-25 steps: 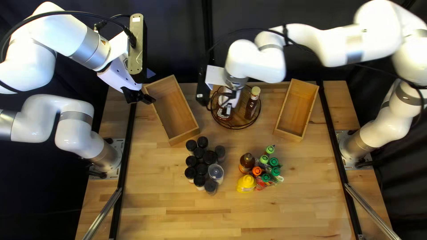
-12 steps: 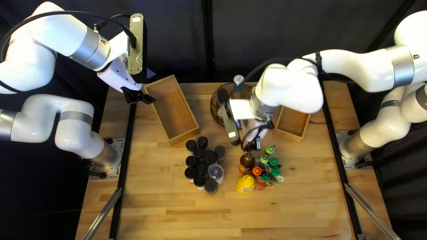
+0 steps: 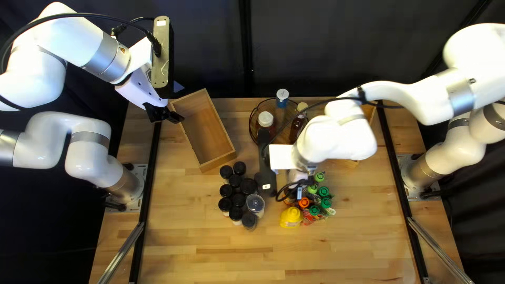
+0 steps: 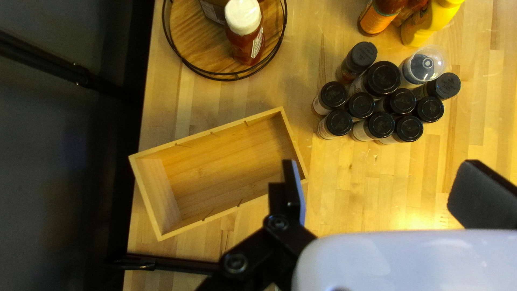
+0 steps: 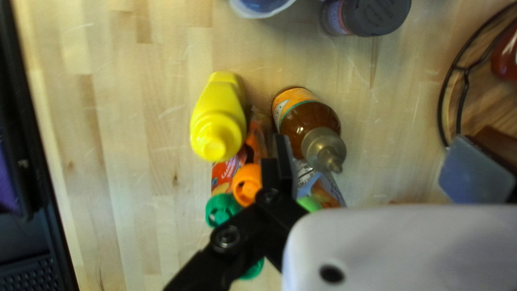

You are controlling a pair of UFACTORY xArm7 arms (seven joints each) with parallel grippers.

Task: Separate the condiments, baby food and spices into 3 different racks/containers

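My right hand (image 3: 298, 182) is hovering over the amber bottle (image 5: 309, 123), its fingers spread, near the yellow bottle (image 5: 218, 119) on the bench (image 3: 342, 252). My left hand (image 3: 167, 115), also spread wide, is hanging beside the wooden box (image 3: 202, 126); black-capped jars (image 3: 238, 200) are standing nearby.

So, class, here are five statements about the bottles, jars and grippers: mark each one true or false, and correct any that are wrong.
1. The yellow bottle stands on the round rack. False: it stands on the table, beside pouches.
2. The black-capped jars are grouped together on the table. True.
3. The left gripper is shut on a jar. False: its fingers are apart and hold nothing.
4. The red bottle with a white cap is on the round rack. True.
5. The right gripper is open. True.
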